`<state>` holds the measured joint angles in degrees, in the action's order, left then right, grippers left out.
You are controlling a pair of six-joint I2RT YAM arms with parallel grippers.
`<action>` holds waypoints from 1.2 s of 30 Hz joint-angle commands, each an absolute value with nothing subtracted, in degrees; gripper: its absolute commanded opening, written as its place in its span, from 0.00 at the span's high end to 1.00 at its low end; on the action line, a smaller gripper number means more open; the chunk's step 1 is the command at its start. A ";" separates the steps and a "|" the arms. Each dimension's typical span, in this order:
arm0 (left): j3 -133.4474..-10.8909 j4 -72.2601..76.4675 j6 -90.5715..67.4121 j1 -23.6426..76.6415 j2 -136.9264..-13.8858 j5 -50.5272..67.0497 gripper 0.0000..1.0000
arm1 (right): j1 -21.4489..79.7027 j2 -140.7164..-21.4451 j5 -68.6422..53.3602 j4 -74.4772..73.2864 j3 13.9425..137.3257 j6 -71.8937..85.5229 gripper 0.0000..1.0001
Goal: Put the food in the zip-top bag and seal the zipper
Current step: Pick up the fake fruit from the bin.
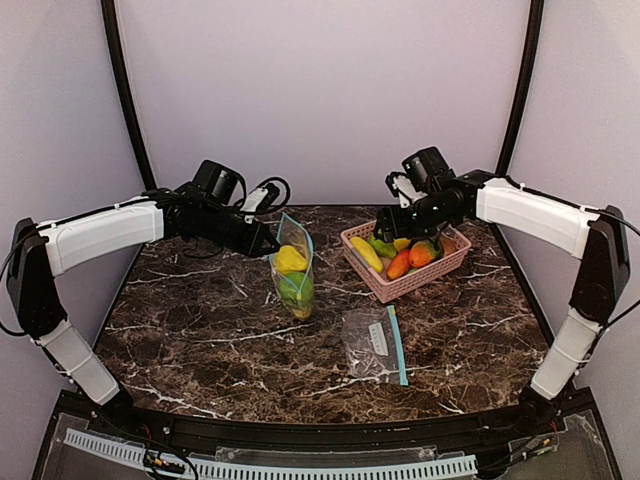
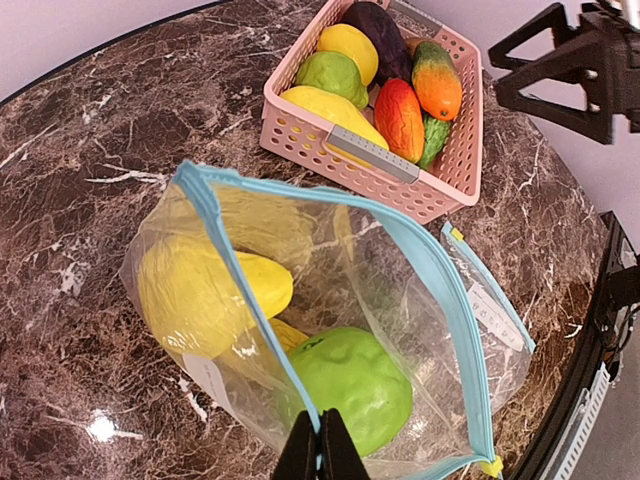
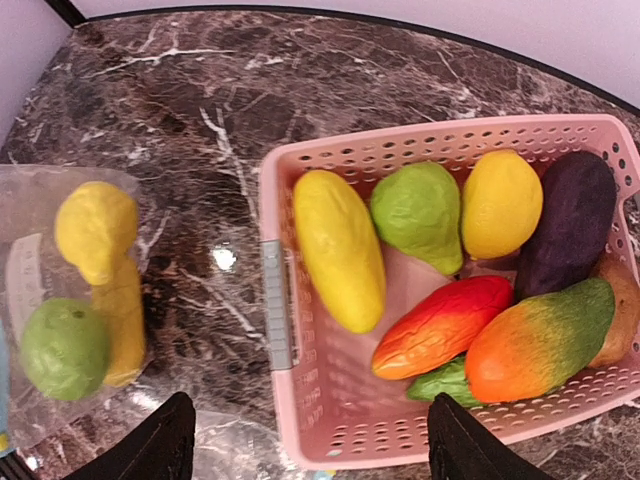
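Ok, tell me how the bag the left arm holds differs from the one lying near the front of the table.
The held bag stands upright, pinched at its rim by the left fingers; the front bag lies flat, untouched. The held bag's mouth gapes open, with yellow food and green food inside; the front bag looks empty. Both are clear plastic with a light blue zipper strip.

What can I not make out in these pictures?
1. Right wrist view: a brownish item in the pink basket is cut off by the right edge and partly covered by the orange-green fruit.
2. Same view: a small green piece lies mostly under the red fruit.
3. Top view: the label on the flat bag is too small to read.
4. Left wrist view: the bottom edge cuts off the left fingers pinching the held bag.
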<state>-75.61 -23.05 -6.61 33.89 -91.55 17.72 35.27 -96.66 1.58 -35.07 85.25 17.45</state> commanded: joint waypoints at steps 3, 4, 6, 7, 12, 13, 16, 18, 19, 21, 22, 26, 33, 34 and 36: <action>-76.27 -24.23 -6.18 33.57 -91.14 18.69 0.99 | 29.24 -105.41 -1.03 -35.36 90.66 11.53 0.30; -76.28 -24.20 -6.16 33.57 -91.18 18.78 0.99 | 28.54 -106.91 -1.30 -35.38 91.70 10.98 0.31; -76.24 -24.17 -6.18 33.55 -91.22 18.93 0.99 | 27.62 -109.97 -1.29 -35.21 93.66 9.78 0.32; -76.22 -24.10 -6.21 33.52 -91.27 18.91 0.99 | 27.27 -111.31 -1.25 -35.16 94.64 9.30 0.32; -76.35 -24.40 -5.84 33.52 -91.84 18.52 0.99 | 25.46 -117.30 -2.68 -34.81 99.35 7.78 0.35; -76.37 -24.38 -5.85 33.54 -91.89 18.53 0.99 | 25.27 -118.48 -3.06 -34.77 100.19 7.48 0.36; -76.38 -24.35 -5.97 33.56 -92.46 18.96 0.99 | 24.91 -121.37 -3.71 -34.66 102.48 6.50 0.37; -76.38 -24.36 -6.09 33.57 -92.72 19.24 0.99 | 24.80 -123.00 -4.07 -34.48 103.83 6.15 0.38; -76.38 -24.35 -6.11 33.57 -92.81 19.29 0.99 | 24.73 -123.84 -4.29 -34.47 104.47 5.95 0.39; -76.38 -24.35 -6.17 33.51 -92.94 19.57 0.99 | 24.65 -125.21 -4.53 -34.47 105.90 5.53 0.40; -76.38 -24.41 -6.12 33.54 -93.04 19.54 0.99 | 24.57 -125.82 -4.66 -34.53 106.42 5.39 0.40; -76.38 -24.43 -6.14 33.52 -93.06 19.60 0.99 | 24.45 -128.12 -6.04 -34.52 108.34 4.48 0.39; -76.40 -24.39 -6.08 33.55 -92.72 19.11 0.99 | 24.35 -131.00 -6.10 -34.76 110.03 3.80 0.35; -76.38 -24.36 -6.05 33.57 -92.63 19.05 0.99 | 24.35 -131.23 -6.01 -34.66 110.16 3.76 0.34; -76.31 -24.36 -6.01 33.50 -92.48 18.87 0.99 | 24.26 -131.61 -5.80 -34.68 110.35 3.68 0.34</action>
<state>-75.61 -23.05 -6.61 33.89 -93.12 18.63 24.73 -129.97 -5.85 -35.53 108.84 4.56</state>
